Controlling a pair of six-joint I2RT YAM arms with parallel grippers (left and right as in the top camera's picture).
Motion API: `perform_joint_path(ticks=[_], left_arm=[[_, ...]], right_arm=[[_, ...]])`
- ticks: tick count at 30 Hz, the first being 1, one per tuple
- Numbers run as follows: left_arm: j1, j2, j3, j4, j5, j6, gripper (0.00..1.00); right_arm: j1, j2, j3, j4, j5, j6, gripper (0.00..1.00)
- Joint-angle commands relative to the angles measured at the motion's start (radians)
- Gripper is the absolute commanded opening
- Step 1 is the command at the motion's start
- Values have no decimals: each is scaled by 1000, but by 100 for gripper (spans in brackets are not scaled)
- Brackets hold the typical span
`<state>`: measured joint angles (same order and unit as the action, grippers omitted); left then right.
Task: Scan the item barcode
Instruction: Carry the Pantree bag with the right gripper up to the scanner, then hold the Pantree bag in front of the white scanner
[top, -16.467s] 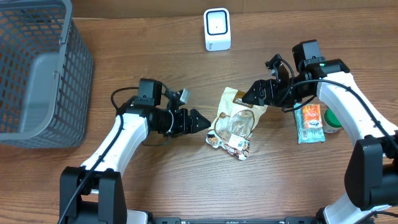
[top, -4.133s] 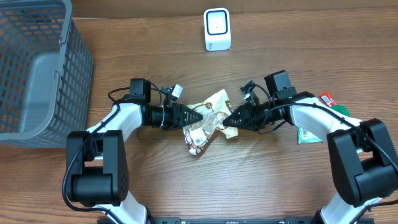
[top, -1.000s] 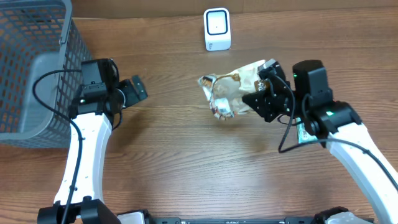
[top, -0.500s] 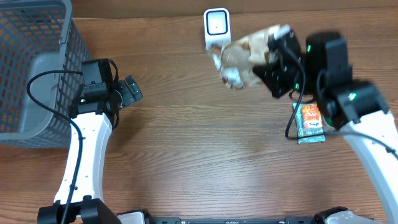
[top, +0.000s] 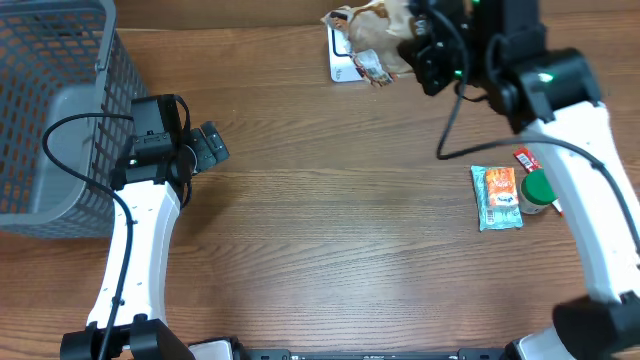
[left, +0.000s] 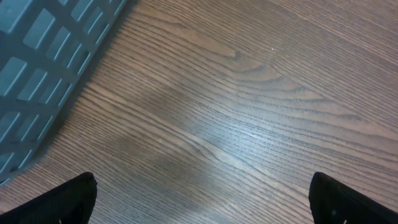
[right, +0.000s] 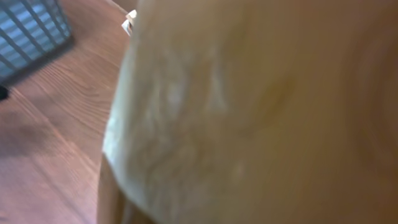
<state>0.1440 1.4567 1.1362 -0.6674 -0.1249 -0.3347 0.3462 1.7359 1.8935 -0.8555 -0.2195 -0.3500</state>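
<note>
The item, a crumpled beige and brown snack bag (top: 372, 32), hangs in the air at the table's far edge, with my right gripper (top: 425, 45) shut on its right end. It covers the upper part of the white scanner (top: 343, 69), of which the lower left part shows. In the right wrist view the bag (right: 249, 112) fills nearly the whole frame as a blur and hides the fingers. No barcode can be made out. My left gripper (top: 212, 147) stands open beside the basket, and in its own view (left: 202, 202) only bare wood lies between the fingertips.
A grey wire basket (top: 50, 120) takes up the far left, and its wall (left: 37, 62) shows in the left wrist view. At the right lie an orange and blue packet (top: 497, 197), a green-topped item (top: 538, 192) and a small red piece (top: 526, 158).
My right arm has carried the snack bag up and away from the table's middle to above the scanner. The left arm has moved up and towards the basket and opened wider.
</note>
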Motion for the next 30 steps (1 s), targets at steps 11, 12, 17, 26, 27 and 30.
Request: perform_joint_path(ticks=[11,12,17,26,27,30], left_arm=[[-1,-3,15,-2,-16,-10,100],[-1,-3,15,-2,-16,-10,100],[-1,-3,15,-2,-16,-10,100],[-1,-3,15,-2,-16,-10,100],[-1,-3,15,-2,-16,-10,100],[-1,-3,15,-2,-16,-10,100]], right_arm=[[161,255,24,422,367,-337,3],[164,272,24,439,381,-365,3],[165,358,24,554,501,-419,3],[168,436,23,755,561,-418,3],[168,448,23,774,571,-418,4],[169,476,23,832,586,-420,3]])
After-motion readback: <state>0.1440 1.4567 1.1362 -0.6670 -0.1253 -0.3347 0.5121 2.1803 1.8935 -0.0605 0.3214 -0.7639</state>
